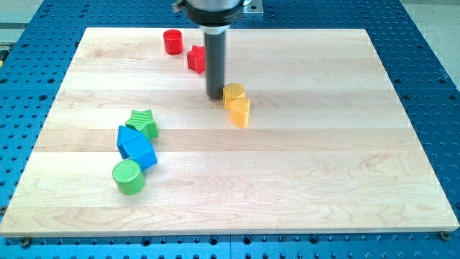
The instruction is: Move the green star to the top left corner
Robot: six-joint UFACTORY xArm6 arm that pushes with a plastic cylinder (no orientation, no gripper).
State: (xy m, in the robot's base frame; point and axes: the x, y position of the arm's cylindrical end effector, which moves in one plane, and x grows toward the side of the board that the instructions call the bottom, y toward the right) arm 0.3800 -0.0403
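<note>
The green star (pixel 144 122) lies on the wooden board (pixel 302 165) at the view's left of middle, touching the blue blocks below it. My tip (pixel 215 96) is down on the board well to the right of the star and a little higher in the view. It stands just left of a yellow block (pixel 233 91). The rod partly hides a red star-like block (pixel 196 58) at its left.
A red cylinder (pixel 172 41) stands near the view's top, left of the rod. A yellow heart-like block (pixel 239 111) sits below the first yellow one. Two blue blocks (pixel 136 146) lie under the green star, with a green cylinder (pixel 129 177) below them.
</note>
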